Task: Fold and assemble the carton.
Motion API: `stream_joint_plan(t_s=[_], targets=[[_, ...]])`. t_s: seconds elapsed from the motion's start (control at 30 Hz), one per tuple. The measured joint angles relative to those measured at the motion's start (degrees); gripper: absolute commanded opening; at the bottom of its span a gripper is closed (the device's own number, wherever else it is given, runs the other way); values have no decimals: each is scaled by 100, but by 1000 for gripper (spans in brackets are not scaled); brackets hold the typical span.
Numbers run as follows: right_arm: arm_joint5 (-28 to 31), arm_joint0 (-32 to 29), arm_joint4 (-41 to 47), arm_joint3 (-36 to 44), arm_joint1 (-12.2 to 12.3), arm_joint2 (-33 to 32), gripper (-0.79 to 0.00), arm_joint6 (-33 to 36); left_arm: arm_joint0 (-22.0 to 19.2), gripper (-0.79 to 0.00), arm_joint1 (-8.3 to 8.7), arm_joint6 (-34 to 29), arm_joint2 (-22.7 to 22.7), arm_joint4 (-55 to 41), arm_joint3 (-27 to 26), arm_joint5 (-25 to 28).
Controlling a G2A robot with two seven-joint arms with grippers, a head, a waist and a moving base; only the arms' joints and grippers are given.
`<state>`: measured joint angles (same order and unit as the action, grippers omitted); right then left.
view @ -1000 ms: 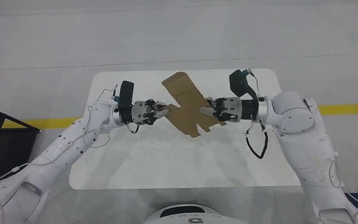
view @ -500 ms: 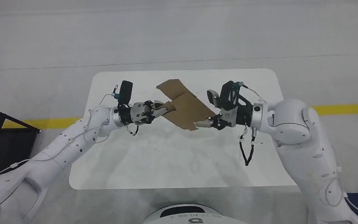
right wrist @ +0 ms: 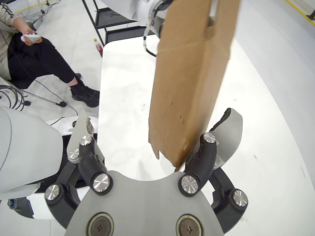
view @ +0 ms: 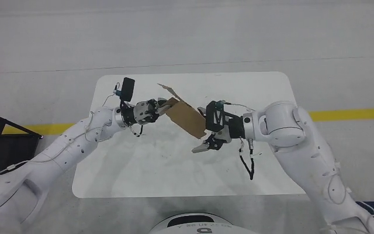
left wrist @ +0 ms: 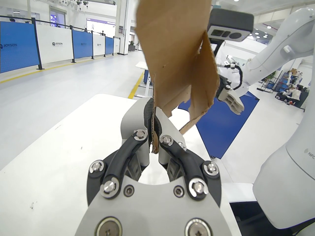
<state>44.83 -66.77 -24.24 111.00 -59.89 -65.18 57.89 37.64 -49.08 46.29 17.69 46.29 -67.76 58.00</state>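
A brown flattened carton (view: 186, 116) hangs in the air over the middle of the white table (view: 117, 169), tilted on edge with one flap sticking up. My left gripper (view: 162, 107) is shut on its left edge; in the left wrist view the cardboard (left wrist: 177, 50) stands pinched between the fingers (left wrist: 153, 126). My right gripper (view: 204, 144) sits at the carton's lower right corner and is open. In the right wrist view the carton (right wrist: 192, 74) hangs between the spread fingers (right wrist: 230, 126), close to one of them. I cannot tell whether it touches.
The tabletop below the carton is bare, with rounded corners and faint scuffs. A black rack (view: 11, 140) stands off the table's left side. A small bottle (right wrist: 98, 45) sits on the floor beyond the table's edge.
The right gripper has let go of the carton's right edge, turned and moved left and nearer, under the carton. The carton has swung from nearly flat to steeply tilted. The left gripper shifted slightly back.
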Motion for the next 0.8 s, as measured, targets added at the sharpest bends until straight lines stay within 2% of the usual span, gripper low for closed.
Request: stream_joint_plan(t_s=[0.4,0.47,0.6,0.8], targets=[[65,642,276,-361,6,817,0,63,-194,-785,1,0,-256,-467,165,0],[22,669,282,-382,12,743,0,-109,-228,-785,4,0,-234,-400,269,0],[-150,454,202,-382,56,292,0,-882,-221,-785,13,0,1,-54,421,0],[-72,126,199,-273,123,-94,0,-1408,-34,-785,29,57,448,466,429,-57]])
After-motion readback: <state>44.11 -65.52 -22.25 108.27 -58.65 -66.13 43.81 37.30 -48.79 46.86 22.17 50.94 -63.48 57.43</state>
